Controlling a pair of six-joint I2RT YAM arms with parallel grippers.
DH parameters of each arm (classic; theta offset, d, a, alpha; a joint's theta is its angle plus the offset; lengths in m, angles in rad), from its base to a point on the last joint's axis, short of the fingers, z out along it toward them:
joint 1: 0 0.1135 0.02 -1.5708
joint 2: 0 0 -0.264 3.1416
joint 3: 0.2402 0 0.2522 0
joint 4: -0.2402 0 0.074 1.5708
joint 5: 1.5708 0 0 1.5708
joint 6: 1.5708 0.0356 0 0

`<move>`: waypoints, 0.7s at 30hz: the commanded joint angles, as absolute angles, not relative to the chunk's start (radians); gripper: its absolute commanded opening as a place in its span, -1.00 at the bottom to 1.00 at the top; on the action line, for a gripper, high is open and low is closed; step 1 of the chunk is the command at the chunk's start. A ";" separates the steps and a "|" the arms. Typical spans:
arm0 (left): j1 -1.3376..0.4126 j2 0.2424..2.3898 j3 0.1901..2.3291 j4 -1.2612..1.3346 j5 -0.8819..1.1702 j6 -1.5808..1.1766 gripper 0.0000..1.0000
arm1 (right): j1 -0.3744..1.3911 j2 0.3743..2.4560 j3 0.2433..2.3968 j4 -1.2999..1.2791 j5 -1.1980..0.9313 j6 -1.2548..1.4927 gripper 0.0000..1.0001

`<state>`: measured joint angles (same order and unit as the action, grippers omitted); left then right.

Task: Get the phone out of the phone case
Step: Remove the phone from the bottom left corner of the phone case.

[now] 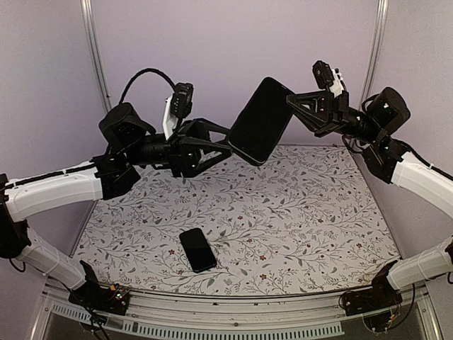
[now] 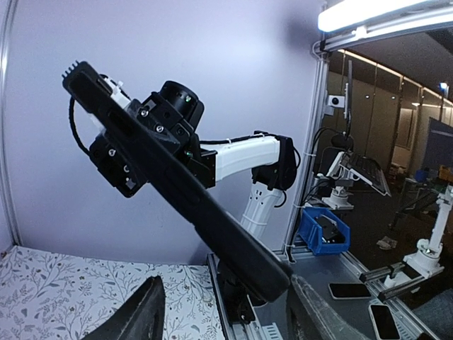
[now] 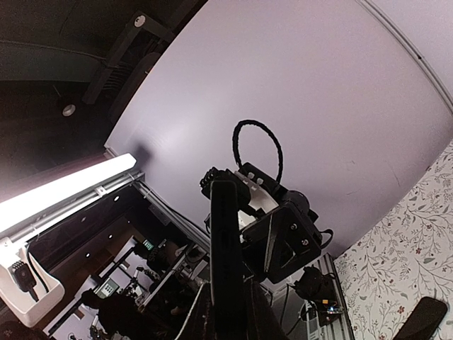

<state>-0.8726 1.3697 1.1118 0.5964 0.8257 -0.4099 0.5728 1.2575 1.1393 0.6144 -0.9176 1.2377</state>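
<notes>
1. Black case hangs in the air above the far part of the table. It is tilted, upper end toward the right and lower end toward the left.
2. At its upper right corner the right tool is clamped narrow on the case. In the right wrist view the case shows edge-on, rising from between that tool's tips.
3. From the left, the left tool reaches in to the case's lower left edge with its jaws part-way apart.
4. In the left wrist view the lower end of the case sits between the 2 fingers. A gap shows between the left-hand finger and the case, and I cannot tell whether the other finger touches it.
5. Flat on the table lies another phone-like thing, black, near the front edge and left of centre. It is well apart from the case and from both tools.
6. Grey floral print covers the table.
</notes>
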 commanded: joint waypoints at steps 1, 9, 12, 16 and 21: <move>-0.882 1.373 1.131 0.597 0.833 -0.400 0.12 | 0.569 1.245 1.180 0.681 -0.900 1.249 -1.00; -0.882 1.360 1.129 0.585 0.802 -0.381 0.00 | 0.569 1.250 1.164 0.681 -0.905 1.257 -1.00; -0.882 1.361 1.135 0.558 0.769 -0.374 0.10 | 0.571 1.245 1.160 0.680 -0.907 1.250 -1.00; -0.882 1.358 1.131 0.550 0.730 -0.373 0.28 | 0.573 1.236 1.157 0.672 -0.906 1.228 -1.00; -0.882 1.364 1.129 0.563 0.728 -0.378 0.03 | 0.587 1.237 1.159 0.664 -0.908 1.203 -1.00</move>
